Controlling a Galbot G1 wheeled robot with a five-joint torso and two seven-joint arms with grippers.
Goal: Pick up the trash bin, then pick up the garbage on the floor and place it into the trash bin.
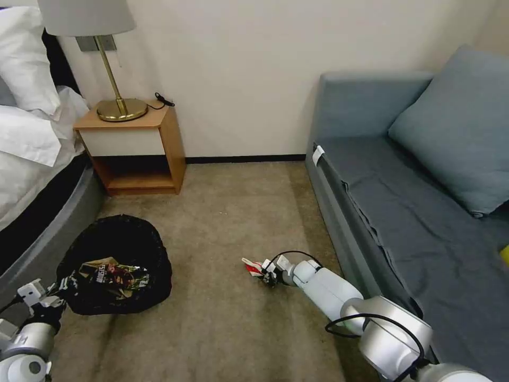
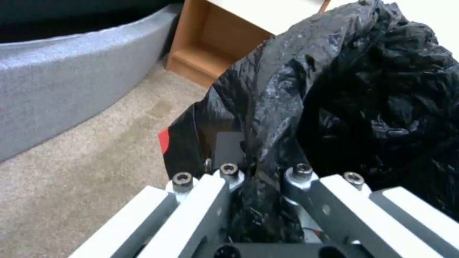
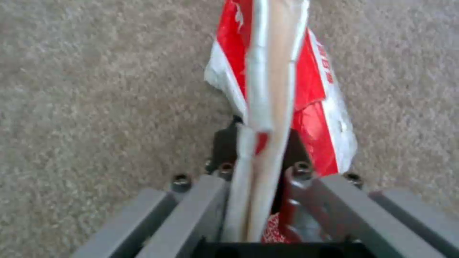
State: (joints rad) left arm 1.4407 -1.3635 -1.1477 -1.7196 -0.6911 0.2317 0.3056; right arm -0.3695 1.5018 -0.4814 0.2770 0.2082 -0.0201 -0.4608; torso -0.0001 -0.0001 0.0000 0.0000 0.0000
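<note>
The trash bin (image 1: 119,262), lined with a crinkled black bag (image 2: 363,93), hangs low at the left of the head view with wrappers and brown paper inside. My left gripper (image 1: 55,294) is shut on its near rim, the bag's fold pinched between the fingers (image 2: 260,175). My right gripper (image 1: 266,271) is down by the carpet in the middle of the head view, shut on a red-white folded carton (image 1: 252,267). In the right wrist view the carton (image 3: 277,93) stands on edge between the fingers, above the carpet.
A wooden nightstand (image 1: 135,146) with a brass lamp (image 1: 114,79) stands against the far wall. The bed (image 1: 32,175) runs along the left, a blue-grey sofa (image 1: 419,201) along the right. Beige carpet (image 1: 228,223) lies open between them.
</note>
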